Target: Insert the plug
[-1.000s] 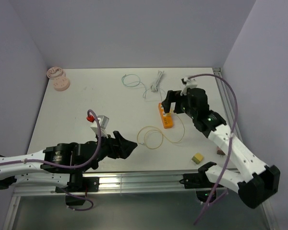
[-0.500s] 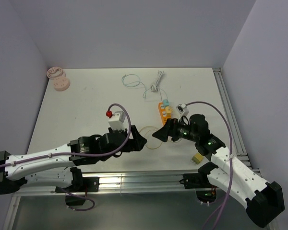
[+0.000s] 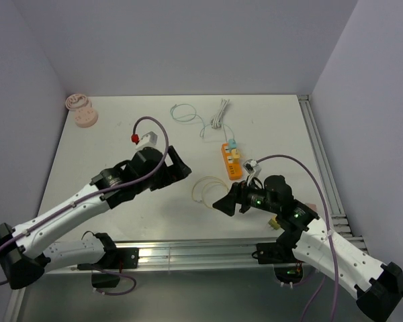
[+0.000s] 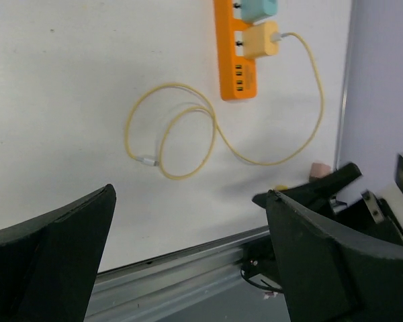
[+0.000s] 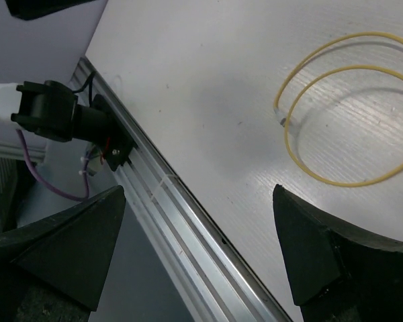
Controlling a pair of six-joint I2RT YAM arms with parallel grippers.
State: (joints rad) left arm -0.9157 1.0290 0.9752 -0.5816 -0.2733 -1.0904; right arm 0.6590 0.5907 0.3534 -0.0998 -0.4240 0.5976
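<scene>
Left wrist view: orange power strip and teal plug cut off at top edge. Right wrist view: yellow cable loop runs off right edge.

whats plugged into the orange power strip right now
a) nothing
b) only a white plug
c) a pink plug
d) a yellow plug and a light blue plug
d: the left wrist view shows the yellow plug and the light blue plug seated next to each other in the orange power strip.
</scene>
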